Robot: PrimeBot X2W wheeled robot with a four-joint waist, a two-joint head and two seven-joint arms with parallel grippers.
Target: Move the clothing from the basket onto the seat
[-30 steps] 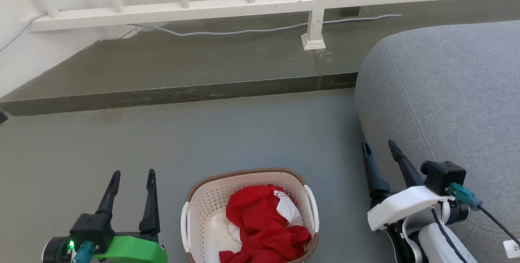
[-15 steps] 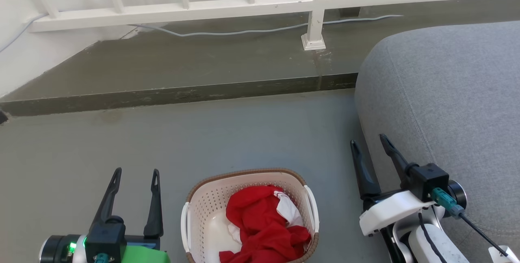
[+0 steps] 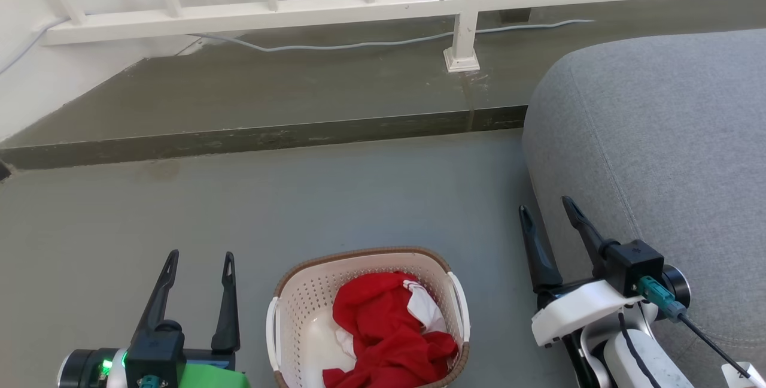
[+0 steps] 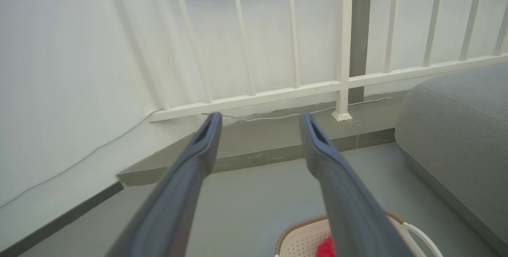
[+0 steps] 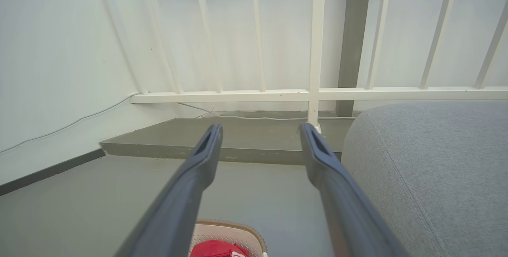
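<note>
From the head view, the clothing (image 3: 386,334) lies bunched in the basket (image 3: 311,292) on the floor. It sits between your left hand (image 3: 200,254) and right hand (image 3: 546,204), both spread apart and empty, with the seat (image 3: 658,136) beside the right one. Each wrist view catches a red sliver at its bottom edge. The fabric looks light and limp, so pinch a raised fold atop the heap.
</note>
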